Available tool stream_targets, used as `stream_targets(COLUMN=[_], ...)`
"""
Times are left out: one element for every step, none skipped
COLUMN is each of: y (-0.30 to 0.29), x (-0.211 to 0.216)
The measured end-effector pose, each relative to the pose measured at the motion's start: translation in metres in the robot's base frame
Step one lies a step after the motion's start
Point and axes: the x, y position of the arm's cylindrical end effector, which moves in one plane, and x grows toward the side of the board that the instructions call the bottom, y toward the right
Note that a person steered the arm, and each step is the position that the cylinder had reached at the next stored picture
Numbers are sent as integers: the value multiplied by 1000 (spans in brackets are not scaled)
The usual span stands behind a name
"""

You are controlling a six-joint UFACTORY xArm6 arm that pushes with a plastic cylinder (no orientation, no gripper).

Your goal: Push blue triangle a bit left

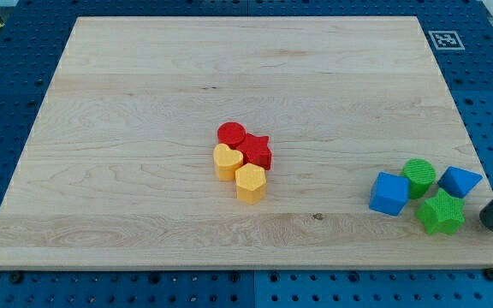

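The blue triangle (460,181) lies near the board's right edge, low in the view. It touches the green round block (419,176) on its left and sits just above the green star (442,213). A blue cube (389,193) stands left of the green blocks. My tip (491,224) is at the view's right edge, below and to the right of the blue triangle, with a small gap, just right of the green star.
A cluster sits mid-board: red round block (231,134), red star (257,152), yellow heart (226,161), yellow hexagon (251,182). The wooden board (144,103) rests on a blue perforated table; a marker tag (445,39) lies at the view's top right.
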Motion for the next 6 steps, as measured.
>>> stream_targets(y=[1, 1, -11, -15, -15, -18], x=[1, -18, -42, -44, -44, -44])
